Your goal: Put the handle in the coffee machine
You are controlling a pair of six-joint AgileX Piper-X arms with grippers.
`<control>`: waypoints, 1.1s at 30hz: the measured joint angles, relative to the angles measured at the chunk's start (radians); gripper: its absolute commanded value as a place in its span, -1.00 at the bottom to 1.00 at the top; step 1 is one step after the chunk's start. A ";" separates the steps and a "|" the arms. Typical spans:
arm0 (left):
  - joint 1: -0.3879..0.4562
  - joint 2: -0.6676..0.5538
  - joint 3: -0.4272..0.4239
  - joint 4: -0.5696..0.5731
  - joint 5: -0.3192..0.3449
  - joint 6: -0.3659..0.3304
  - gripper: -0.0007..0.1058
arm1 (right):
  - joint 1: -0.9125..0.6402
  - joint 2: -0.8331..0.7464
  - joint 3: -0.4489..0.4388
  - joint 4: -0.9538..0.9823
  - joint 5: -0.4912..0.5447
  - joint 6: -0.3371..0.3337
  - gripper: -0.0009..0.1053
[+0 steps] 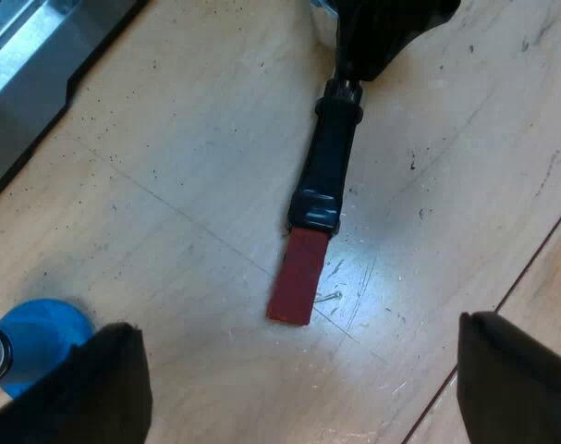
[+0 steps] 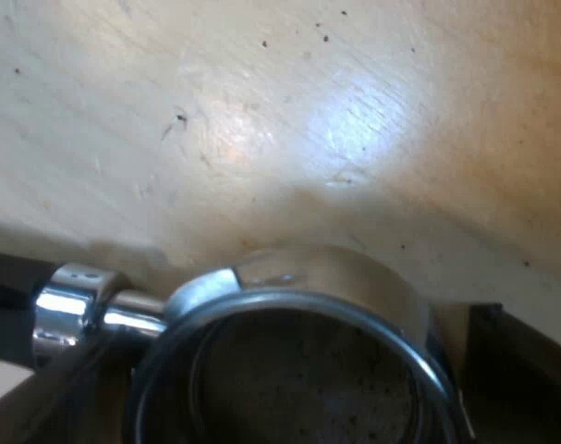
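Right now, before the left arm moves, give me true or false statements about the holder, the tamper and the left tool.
The metal holder is locked in place. False: it is loose, over the wooden table.
The left tool is open. True.
The holder's handle ends in blue. False: it has a red end.
The tamper is blue. True.
The left tool grips the handle. False: its fingers stand apart from it.
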 measured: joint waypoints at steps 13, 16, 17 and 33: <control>0.000 0.000 0.000 0.000 0.000 0.000 0.33 | 0.000 0.003 0.000 0.010 -0.011 -0.007 -0.98; 0.000 0.000 0.000 0.000 0.000 0.000 0.33 | 0.000 0.003 -0.005 0.020 -0.011 -0.007 -0.98; 0.000 0.000 0.000 0.000 0.000 0.000 0.33 | 0.000 0.001 -0.005 0.022 -0.011 -0.007 -0.98; 0.000 0.000 0.000 -0.089 0.101 0.163 0.33 | 0.000 -0.154 0.017 0.173 0.036 0.048 -0.98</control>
